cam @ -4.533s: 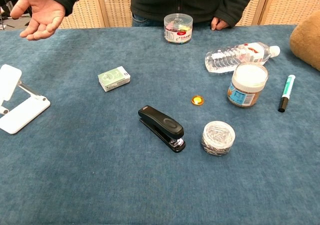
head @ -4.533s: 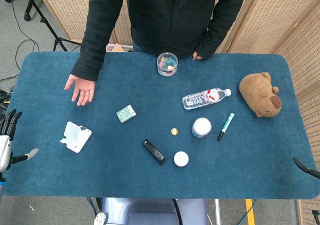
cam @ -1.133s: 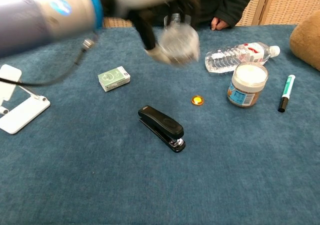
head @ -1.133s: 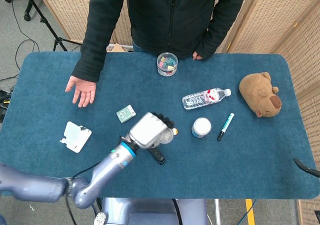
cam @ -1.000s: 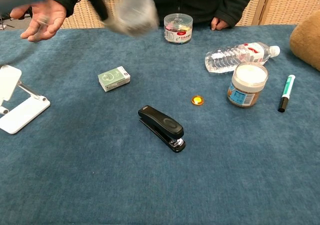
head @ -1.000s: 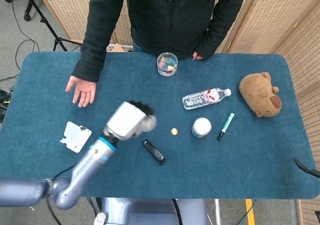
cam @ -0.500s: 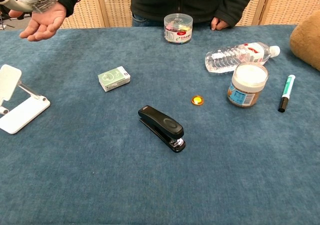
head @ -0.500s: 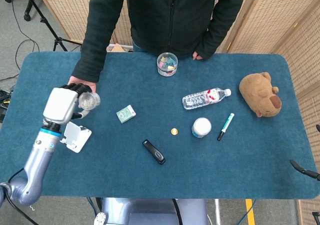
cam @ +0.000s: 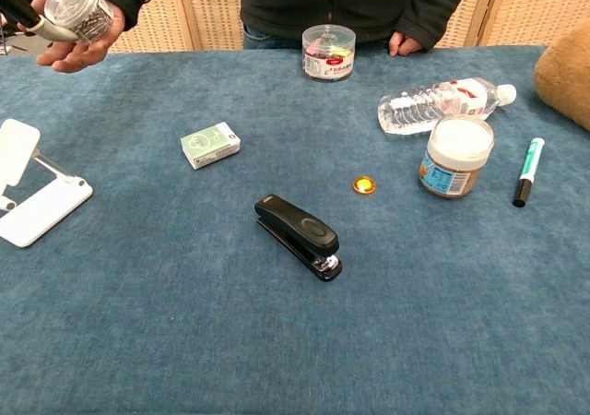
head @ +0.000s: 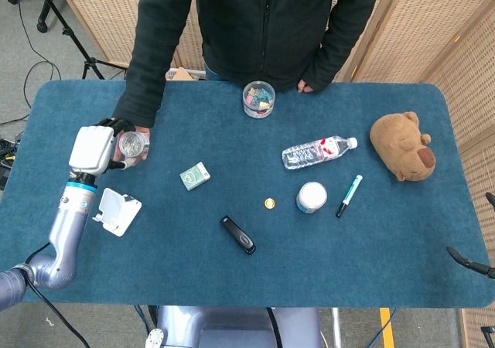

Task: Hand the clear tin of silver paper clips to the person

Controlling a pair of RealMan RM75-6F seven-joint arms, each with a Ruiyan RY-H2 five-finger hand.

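The clear tin of silver paper clips is at the table's far left, held by my left hand right over the person's upturned palm. In the chest view the tin shows at the top left. My fingers are still on its left side, and the person's hand cups it from below. Whether it rests on the palm I cannot tell. Of my right hand, only dark fingertips show at the lower right edge of the head view. They are spread and hold nothing.
On the blue table lie a white phone stand, a green box, a black stapler, a gold cap, a white-lidded jar, a marker, a water bottle, a tub of coloured clips and a plush bear.
My left hand has carried the tin from the table's middle to the far left, and in the last half second lowered it a little onto the person's open palm.
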